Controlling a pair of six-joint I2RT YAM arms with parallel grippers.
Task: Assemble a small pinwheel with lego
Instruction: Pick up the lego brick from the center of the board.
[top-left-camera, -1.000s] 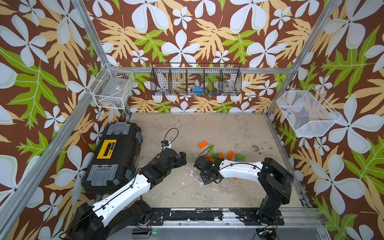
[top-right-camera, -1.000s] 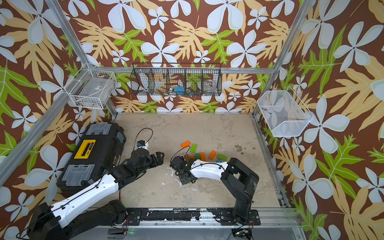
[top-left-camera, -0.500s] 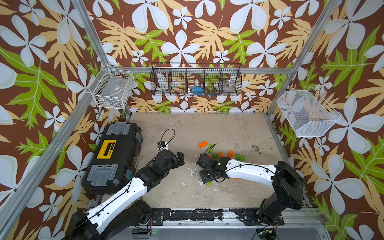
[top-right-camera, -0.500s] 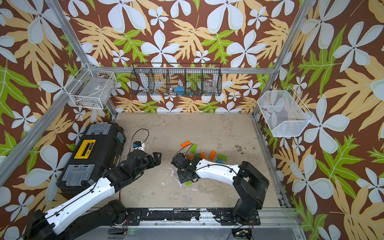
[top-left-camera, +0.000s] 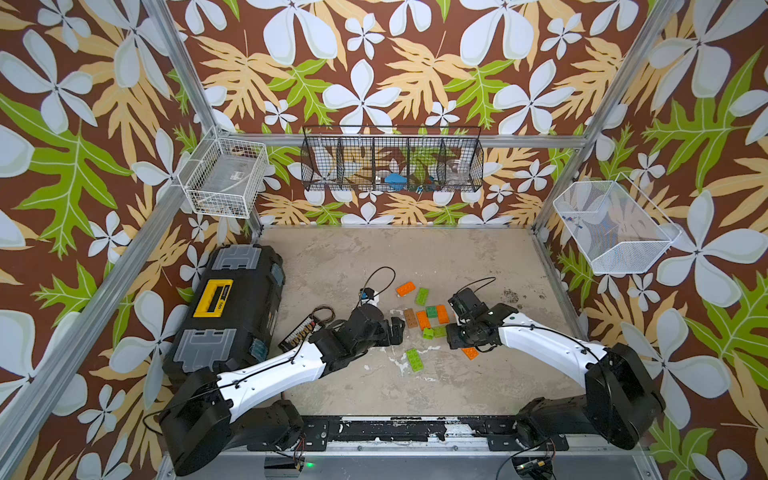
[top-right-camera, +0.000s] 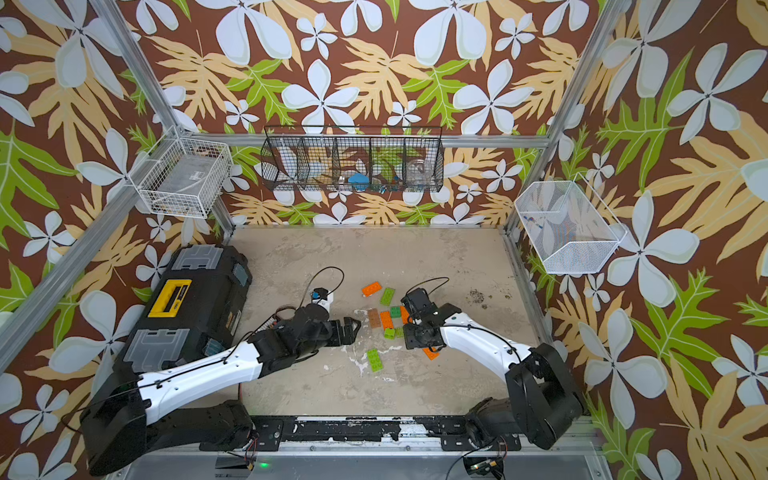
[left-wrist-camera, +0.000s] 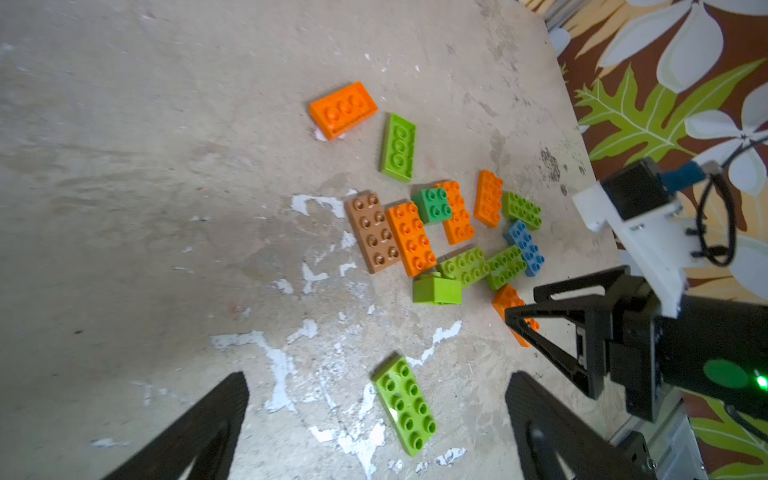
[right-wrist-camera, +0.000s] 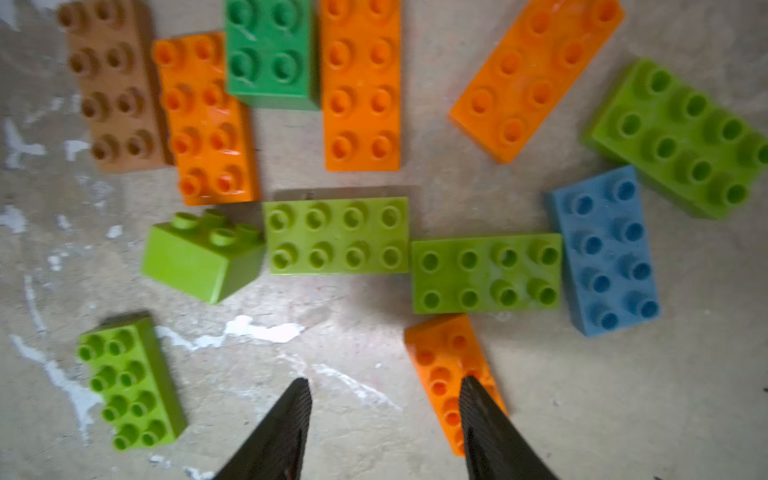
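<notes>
Floral wallpaper (top-left-camera: 374, 62) in brown, green and white surrounds the mottled grey worktop (top-left-camera: 415, 257), where a black toolbox (top-left-camera: 232, 307) with a yellow handle lies along the left edge. Wire baskets (top-left-camera: 392, 160) hang on the walls above it. Both my arms reach in from the front edge toward the lego (top-left-camera: 423, 320), scattered around the middle of the worktop, slightly toward the right edge. My left hand (top-left-camera: 399, 330) is spread wide and holds nothing, near a lone lime-green brick (top-left-camera: 414, 359) that lies closer to the front edge than the rest. My right hand (right-wrist-camera: 385, 384) points down, fingers apart with nothing between them, one fingertip (right-wrist-camera: 486, 415) over an orange brick (right-wrist-camera: 444, 361); contact I cannot tell. A blue brick (right-wrist-camera: 604, 253), a brown brick (right-wrist-camera: 110, 83) and a dark green brick (right-wrist-camera: 270, 50) lie in the cluster.
</notes>
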